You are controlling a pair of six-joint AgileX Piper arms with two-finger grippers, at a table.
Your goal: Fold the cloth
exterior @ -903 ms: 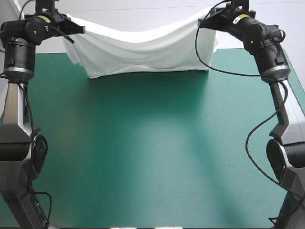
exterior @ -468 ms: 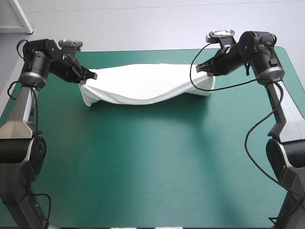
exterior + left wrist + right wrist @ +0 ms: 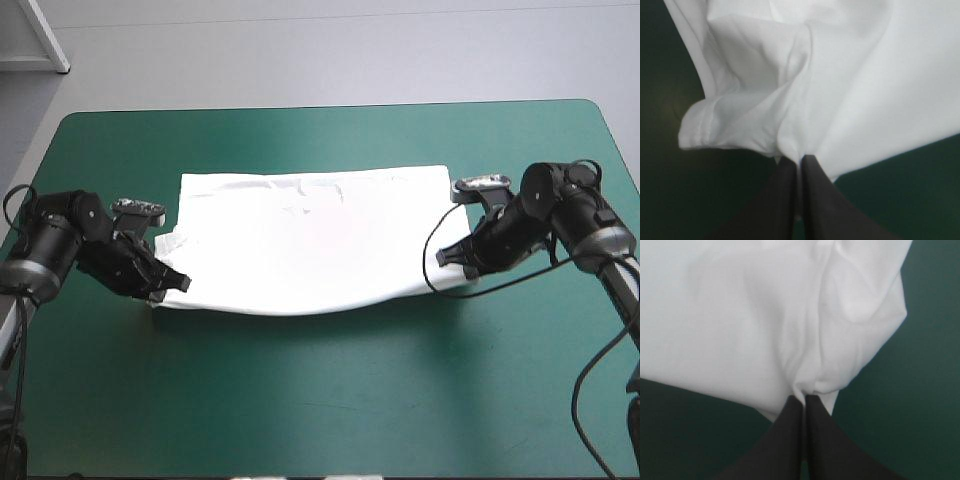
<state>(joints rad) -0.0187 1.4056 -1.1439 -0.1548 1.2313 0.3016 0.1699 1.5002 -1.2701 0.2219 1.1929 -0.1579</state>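
The T-shirt [image 3: 310, 240] lies spread as a broad white rectangle across the middle of the high view, a little above centre, on the teal-green cover [image 3: 320, 400]. Its far edge runs straight and flat across the frame, while its near edge dips in a shallow curve between the two arms and throws a thin shadow on the cover. The left gripper [image 3: 172, 285] sits at the middle left of the frame, low over the cover, at the shirt's near left corner, where the fabric bunches into a small fold. The right gripper [image 3: 452, 262] sits at the middle right, at the near right corner. In the left wrist view the black fingers [image 3: 782, 200] meet in a narrow point with a pinch of white fabric caught at their tips. Ahead of them the cloth fans out in soft creases, a hemmed flap drooping to one side. In the right wrist view the black fingers [image 3: 825, 440] are likewise pressed together on a gathered tuck of the shirt, with fabric spreading ahead of them and cover showing on both sides.
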